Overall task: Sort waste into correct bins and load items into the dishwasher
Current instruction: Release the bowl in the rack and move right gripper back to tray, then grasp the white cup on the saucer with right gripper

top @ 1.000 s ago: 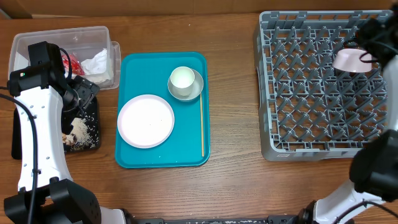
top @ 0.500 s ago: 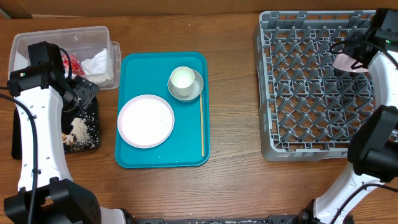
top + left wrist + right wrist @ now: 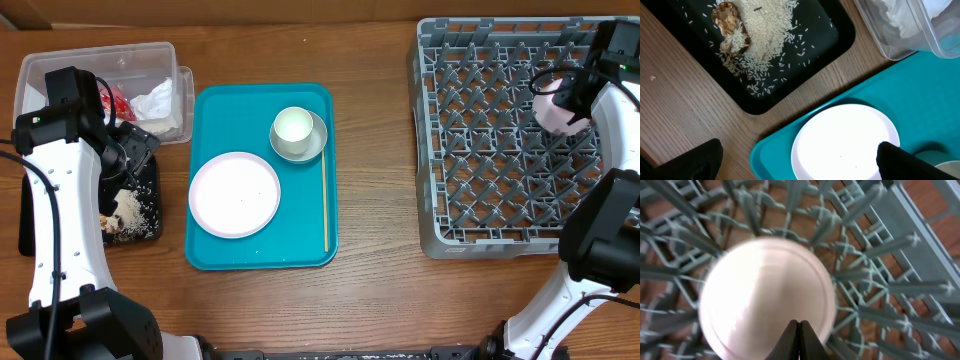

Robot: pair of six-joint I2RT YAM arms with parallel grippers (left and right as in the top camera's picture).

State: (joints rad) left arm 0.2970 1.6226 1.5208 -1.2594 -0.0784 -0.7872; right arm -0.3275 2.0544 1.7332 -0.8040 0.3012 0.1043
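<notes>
My right gripper (image 3: 573, 95) (image 3: 799, 330) is shut on the rim of a small white plate (image 3: 553, 108) (image 3: 765, 295), holding it over the pegs of the grey dishwasher rack (image 3: 500, 170) at its far right. My left gripper (image 3: 135, 150) (image 3: 797, 162) stands open between the black tray (image 3: 150, 228) and the large white plate (image 3: 235, 195) (image 3: 845, 140), holding nothing. Rice and brown scraps (image 3: 125, 212) (image 3: 757, 30) lie in the black tray. The clear tub (image 3: 60, 62) holds white napkins (image 3: 157, 100) and a red wrapper (image 3: 120, 100). A cup sits in a greyish bowl (image 3: 298, 133).
The teal serving tray (image 3: 300, 235) carries the large plate, the bowl with the cup, and a thin wooden stick (image 3: 324, 200) along its right side. The left arm reaches over the black tray and the tub's near edge.
The right gripper has turned and carried the small plate down and slightly toward the near side of the rack. The left arm and everything on the teal tray stayed put.
</notes>
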